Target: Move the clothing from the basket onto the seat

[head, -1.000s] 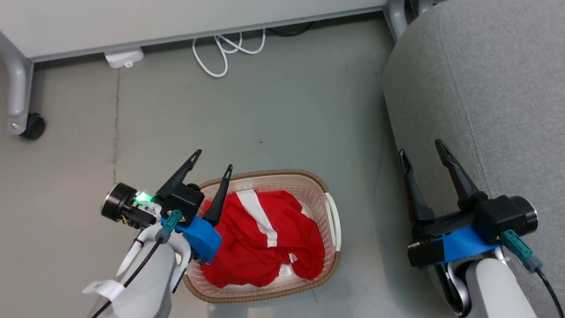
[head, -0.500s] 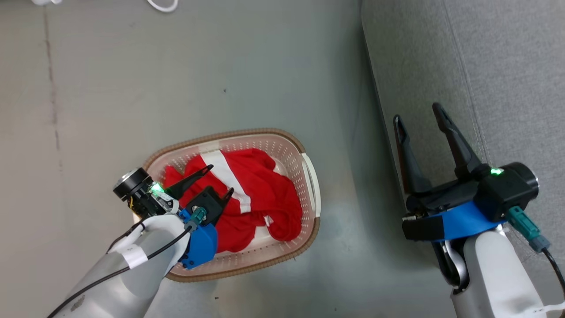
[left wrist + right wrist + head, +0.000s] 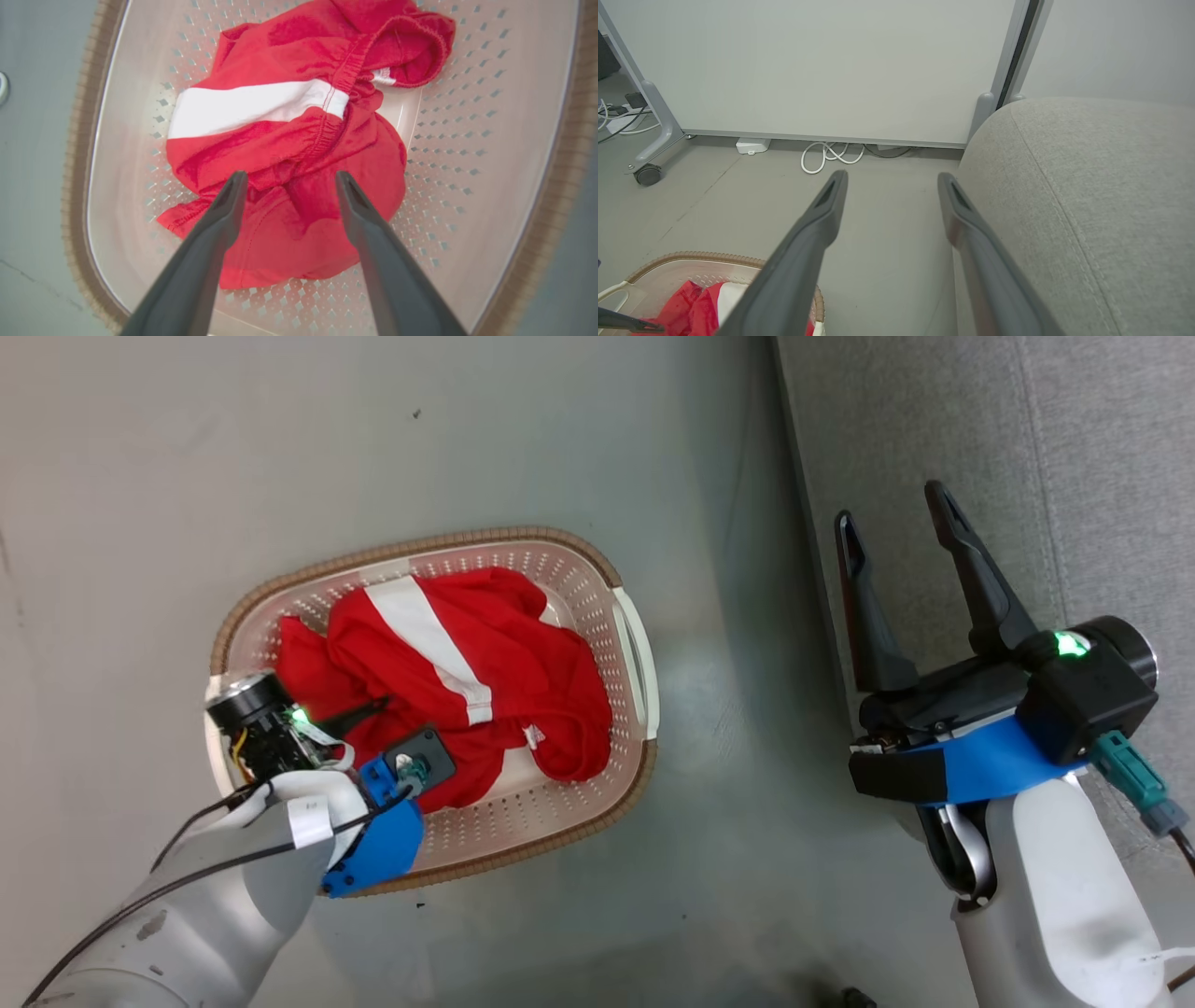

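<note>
The cream basket [image 3: 630, 644] with a brown rim stands on the floor left of the grey seat [image 3: 1074, 439]. Red clothing [image 3: 485, 653] with a white stripe lies bunched inside it. My left gripper [image 3: 392, 714] reaches down into the basket, open, its fingertips straddling a fold of the clothing [image 3: 289, 107]. In the left wrist view the left gripper [image 3: 289, 175] has red fabric between its fingers; whether they touch it I cannot tell. My right gripper [image 3: 892, 504] is open and holds nothing, at the seat's left edge. The right wrist view has the right gripper [image 3: 892, 176], seat [image 3: 1087, 186] and basket [image 3: 691, 256].
Grey floor surrounds the basket. Ahead in the right wrist view stands a white panel [image 3: 831, 70] on a frame with a caster [image 3: 647, 175], and a coiled white cable [image 3: 826, 156] and a white box [image 3: 752, 145] lie at its foot.
The head camera has tilted down, shifting the whole picture. My left gripper has dropped from above the basket's rim down into the basket over the clothing. The right gripper stays open by the seat.
</note>
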Available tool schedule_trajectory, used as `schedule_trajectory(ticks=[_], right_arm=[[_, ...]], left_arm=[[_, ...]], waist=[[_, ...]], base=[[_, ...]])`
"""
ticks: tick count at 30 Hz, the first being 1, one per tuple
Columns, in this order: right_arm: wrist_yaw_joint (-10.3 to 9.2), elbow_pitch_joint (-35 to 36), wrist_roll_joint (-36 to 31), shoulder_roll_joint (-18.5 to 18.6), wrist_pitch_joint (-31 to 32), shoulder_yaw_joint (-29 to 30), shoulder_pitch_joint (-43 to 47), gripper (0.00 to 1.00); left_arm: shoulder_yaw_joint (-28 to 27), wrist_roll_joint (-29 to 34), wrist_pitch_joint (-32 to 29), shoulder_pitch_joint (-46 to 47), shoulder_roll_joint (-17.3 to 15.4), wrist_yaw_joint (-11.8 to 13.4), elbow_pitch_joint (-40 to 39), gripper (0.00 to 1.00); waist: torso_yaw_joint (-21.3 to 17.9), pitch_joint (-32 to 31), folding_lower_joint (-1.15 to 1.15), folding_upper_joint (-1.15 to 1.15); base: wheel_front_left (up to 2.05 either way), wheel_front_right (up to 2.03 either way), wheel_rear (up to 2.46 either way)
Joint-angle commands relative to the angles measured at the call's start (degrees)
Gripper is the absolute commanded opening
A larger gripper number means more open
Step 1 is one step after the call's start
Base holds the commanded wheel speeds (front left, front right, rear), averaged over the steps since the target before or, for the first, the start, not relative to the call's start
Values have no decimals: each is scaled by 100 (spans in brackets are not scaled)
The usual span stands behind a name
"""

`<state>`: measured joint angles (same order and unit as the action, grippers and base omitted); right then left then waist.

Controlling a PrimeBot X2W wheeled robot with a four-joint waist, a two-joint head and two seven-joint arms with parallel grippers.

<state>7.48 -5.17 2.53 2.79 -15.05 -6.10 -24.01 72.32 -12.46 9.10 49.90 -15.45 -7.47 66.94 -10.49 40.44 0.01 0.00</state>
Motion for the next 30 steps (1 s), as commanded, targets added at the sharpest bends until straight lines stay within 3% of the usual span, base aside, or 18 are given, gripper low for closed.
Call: schedule_trajectory(ticks=[1,6,15,22,30], right_arm=[[3,32,4,18,-20,-10,-117,100],[3,82,34,18,-20,-68,-218,100],[3,156,67,18,-20,-60,-303,100],[3,250,70,18,-20,-85,-380,100],[3,388,133,18,-21,-69,-415,100]], left_arm=[[25,-21,-76,97,-27,1,35,100],[110,-135,-655,159,-115,1,2,100],[116,425,-1533,-39,-272,0,-192,100],[117,593,-1735,121,-381,-1,-260,100],[117,738,-1571,385,-436,0,-149,100]], waist=[[-26,101,-1,0],[-99,316,-1,0],[-187,582,-1,0],[-237,868,-1,0],[-348,1210,-1,0]], base=[[0,0,0],[0,0,0],[0,0,0],[0,0,0],[0,0,0]])
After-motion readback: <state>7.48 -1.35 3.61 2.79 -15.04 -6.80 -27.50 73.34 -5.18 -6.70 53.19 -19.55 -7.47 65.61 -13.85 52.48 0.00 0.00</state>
